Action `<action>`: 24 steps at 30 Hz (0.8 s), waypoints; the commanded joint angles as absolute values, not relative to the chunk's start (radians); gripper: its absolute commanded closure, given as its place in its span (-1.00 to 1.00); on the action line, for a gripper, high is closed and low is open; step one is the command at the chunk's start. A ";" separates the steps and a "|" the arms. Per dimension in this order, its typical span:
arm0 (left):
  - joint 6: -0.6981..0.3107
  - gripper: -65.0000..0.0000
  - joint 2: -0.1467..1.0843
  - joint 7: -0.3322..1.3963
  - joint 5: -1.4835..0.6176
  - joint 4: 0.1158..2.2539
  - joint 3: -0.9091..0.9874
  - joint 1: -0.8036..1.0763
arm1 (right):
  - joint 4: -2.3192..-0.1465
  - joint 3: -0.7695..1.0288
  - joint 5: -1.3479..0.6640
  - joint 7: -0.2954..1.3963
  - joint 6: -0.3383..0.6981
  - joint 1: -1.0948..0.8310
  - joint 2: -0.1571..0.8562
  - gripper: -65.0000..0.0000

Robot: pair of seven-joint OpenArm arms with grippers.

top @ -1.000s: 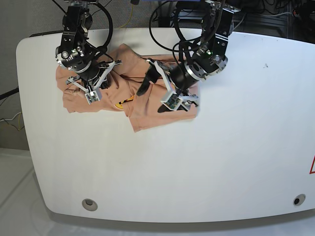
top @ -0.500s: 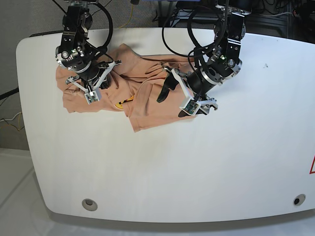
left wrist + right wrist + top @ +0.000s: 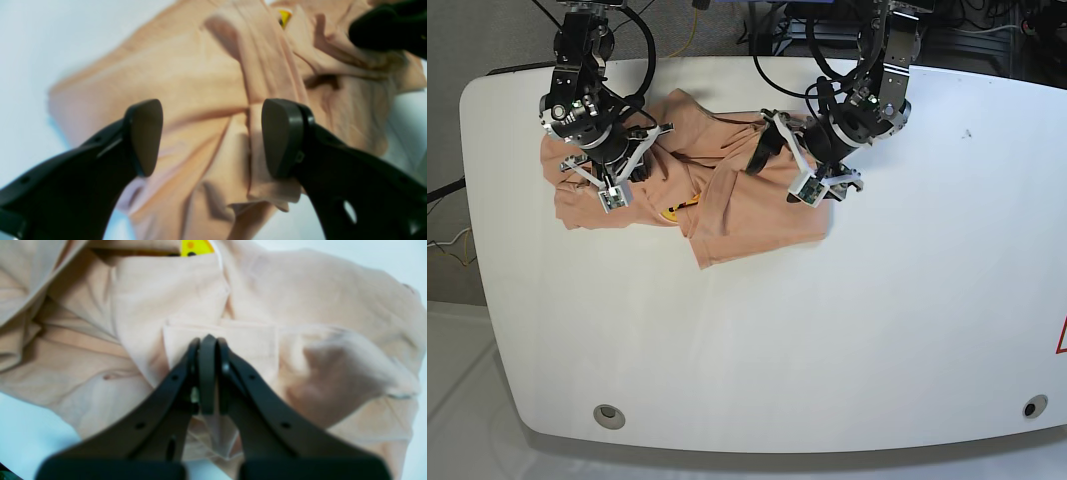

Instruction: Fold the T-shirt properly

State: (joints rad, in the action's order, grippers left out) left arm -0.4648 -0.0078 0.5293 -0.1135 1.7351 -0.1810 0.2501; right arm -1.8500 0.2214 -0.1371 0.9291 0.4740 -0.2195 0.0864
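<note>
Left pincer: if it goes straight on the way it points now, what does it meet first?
Most likely the T-shirt. The left pincer stands open and empty, aimed at a raised fold in the cloth, with nothing between. Depth is unclear.

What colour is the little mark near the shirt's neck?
Yellow with dark dots; the mark on the T-shirt shows best in the right wrist view.

No legible text; yellow mark (image 3: 195,246) on T-shirt (image 3: 747,215) unreadable.
</note>
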 commanded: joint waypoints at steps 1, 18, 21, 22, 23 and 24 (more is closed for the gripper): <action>-0.467 -0.35 -0.016 0.501 -0.128 1.750 -0.185 0.239 | -1.868 0.223 -0.148 0.917 0.475 -0.211 0.093 1.00; -0.406 -0.35 -0.064 0.499 -0.130 1.699 -0.297 0.239 | -1.868 0.223 -0.148 0.917 0.473 -0.211 0.091 1.00; -0.357 -0.35 -0.064 0.498 -0.130 1.693 -0.317 0.239 | -1.868 0.223 -0.148 0.917 0.473 -0.213 0.091 1.00; -0.346 -0.35 -0.064 0.498 -0.131 1.692 -0.320 0.239 | -1.868 0.223 -0.148 0.917 0.473 -0.213 0.091 1.00; -0.337 -0.35 -0.064 0.498 -0.131 1.690 -0.323 0.239 | -1.868 0.223 -0.148 0.917 0.473 -0.213 0.091 1.00; -0.332 -0.35 -0.064 0.498 -0.131 1.690 -0.323 0.239 | -1.868 0.223 -0.148 0.917 0.473 -0.213 0.091 1.00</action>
State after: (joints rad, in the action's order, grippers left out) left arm -0.3420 -0.0559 0.5285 -0.1162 1.6760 -0.3202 0.2470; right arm -1.8500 0.2218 -0.1368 0.9291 0.4713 -0.2199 0.0860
